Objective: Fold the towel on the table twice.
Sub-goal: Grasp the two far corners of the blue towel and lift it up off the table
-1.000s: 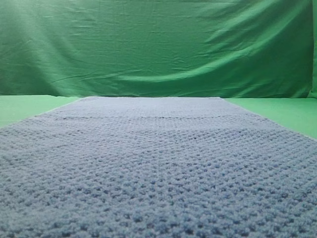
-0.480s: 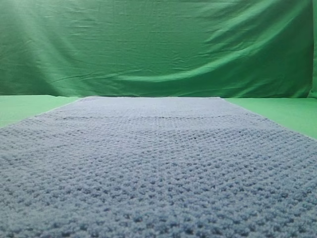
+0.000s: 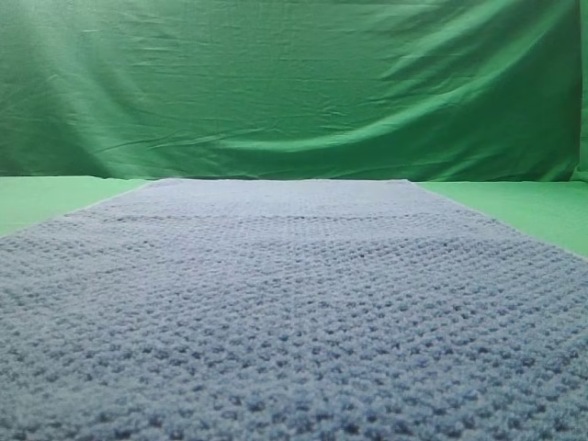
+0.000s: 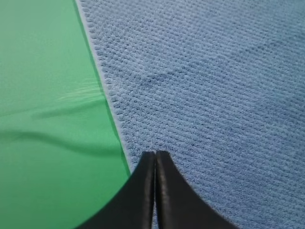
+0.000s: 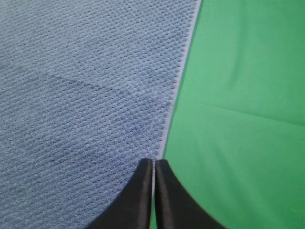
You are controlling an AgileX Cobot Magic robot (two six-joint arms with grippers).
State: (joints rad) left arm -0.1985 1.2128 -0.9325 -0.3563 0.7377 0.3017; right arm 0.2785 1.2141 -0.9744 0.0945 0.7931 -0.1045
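Note:
The blue-grey waffle-weave towel (image 3: 294, 294) lies flat and spread out on the green table (image 3: 46, 197), filling most of the exterior high view. In the left wrist view my left gripper (image 4: 155, 153) is shut and empty, its tips above the towel (image 4: 205, 95) just inside its left edge. In the right wrist view my right gripper (image 5: 153, 162) is shut and empty, its tips right over the towel's (image 5: 86, 90) right edge. Neither gripper shows in the exterior high view.
A wrinkled green backdrop curtain (image 3: 294, 83) hangs behind the table. Bare green cloth lies left of the towel (image 4: 47, 119) and right of it (image 5: 238, 119), with a few soft creases.

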